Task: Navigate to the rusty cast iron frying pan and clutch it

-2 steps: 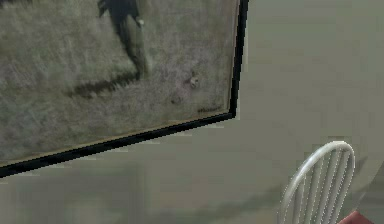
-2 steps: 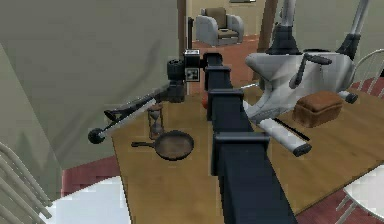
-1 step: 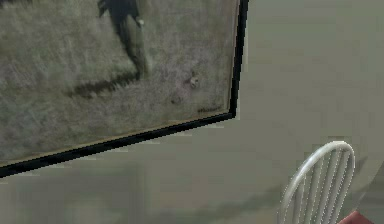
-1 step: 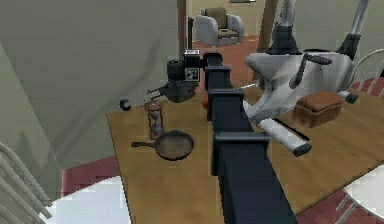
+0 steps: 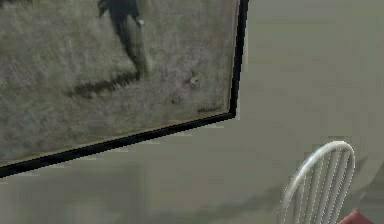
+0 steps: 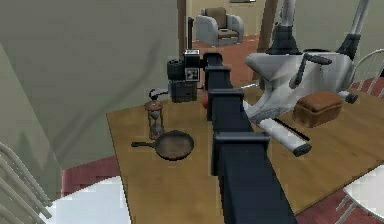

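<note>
A dark, brownish frying pan lies on the wooden table, its handle pointing toward the arm side view's left. The dark arm bar rises over the table just right of the pan. At the arm's far end sit the white marked squares and the gripper, farther out than the pan. A brown mill-like object stands on the table right below the gripper's end, so I cannot tell whether the gripper holds anything.
On the table right of the arm are a white curved appliance and a bread loaf, and just left of the arm a small red thing. White chairs stand close. A big black-framed picture hangs ahead. An armchair sits beyond a doorway.
</note>
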You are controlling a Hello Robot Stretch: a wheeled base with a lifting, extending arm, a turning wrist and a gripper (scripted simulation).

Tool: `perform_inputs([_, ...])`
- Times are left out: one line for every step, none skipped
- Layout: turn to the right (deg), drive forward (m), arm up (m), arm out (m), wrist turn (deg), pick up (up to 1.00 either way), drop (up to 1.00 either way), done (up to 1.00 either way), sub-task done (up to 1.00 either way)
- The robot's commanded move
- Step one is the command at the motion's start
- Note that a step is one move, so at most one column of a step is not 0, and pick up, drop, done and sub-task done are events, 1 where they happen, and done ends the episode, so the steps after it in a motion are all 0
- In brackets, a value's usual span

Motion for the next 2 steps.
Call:
perform_inputs([0.0,0.0,-0.28,0.0,0.0,0.0,0.0,0.0,0.0])
perform_inputs([0.0,0.0,0.0,0.0,0.0,1.0,0.0,0.0,0.0])
